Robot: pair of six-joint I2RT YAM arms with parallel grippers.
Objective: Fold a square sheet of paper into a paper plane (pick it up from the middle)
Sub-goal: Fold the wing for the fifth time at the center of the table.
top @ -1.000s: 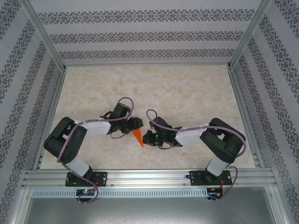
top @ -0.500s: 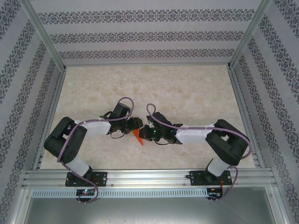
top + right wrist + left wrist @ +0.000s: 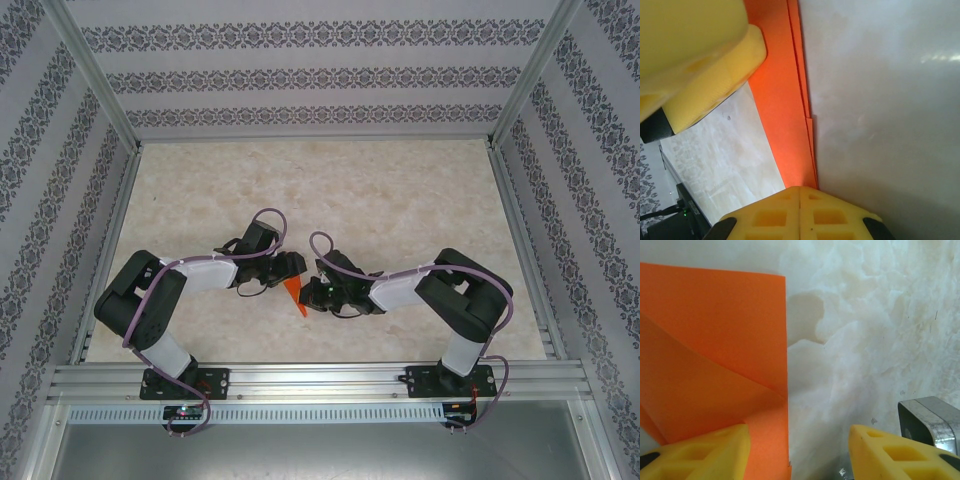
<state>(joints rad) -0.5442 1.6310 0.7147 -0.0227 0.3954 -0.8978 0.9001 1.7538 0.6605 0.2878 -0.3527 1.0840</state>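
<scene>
The square sheet of paper, bright orange, lies folded into a narrow pointed paper plane shape on the table between the two grippers, its tip toward the arm bases. My left gripper is open at the paper's far end. In the left wrist view, one yellow finger rests on the folded orange paper and the other finger stands over bare table. My right gripper is shut, its joined tips set down on the paper's layered edge. In the top view the right gripper covers the paper's right side.
The pale marbled table stretches away behind both arms. Patterned walls and aluminium posts enclose it on three sides. The rail carrying the arm bases runs along the near edge. A left-gripper finger sits close to the right wrist camera.
My right gripper has slid left onto the paper, hiding more of it, and its elbow has swung inward. The left arm has stayed put.
</scene>
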